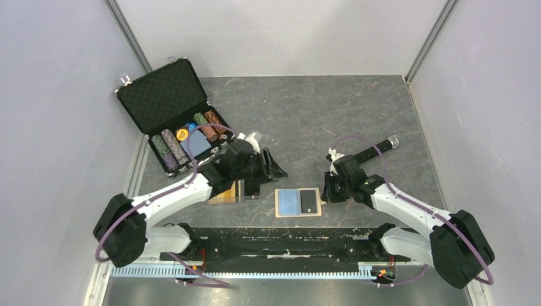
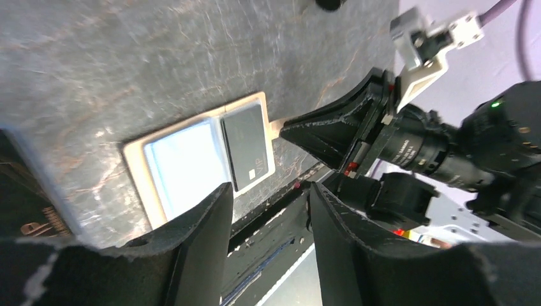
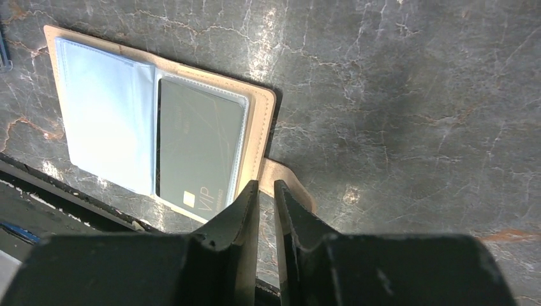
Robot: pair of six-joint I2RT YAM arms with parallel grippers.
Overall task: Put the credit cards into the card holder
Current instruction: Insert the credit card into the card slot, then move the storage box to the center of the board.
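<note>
Dark marbled table (image 1: 332,108) fills the walled workspace, with an open poker-chip case (image 1: 167,95) at the far left. Near the front edge the card holder (image 1: 287,203) lies spread flat, and the dark card (image 1: 309,201) sits in its right-hand clear pocket. The right gripper (image 3: 266,186) has its fingers almost together – only a slit between them – with the tips at the snap tab (image 3: 281,171); whether they pinch it I cannot tell. The left gripper (image 2: 269,191) hangs just left of the holder, fingers apart and holding nothing.

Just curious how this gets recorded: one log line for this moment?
black card in card holder pocket | other pocket empty | right end effector shut at snap tab | left end effector open, empty
</note>
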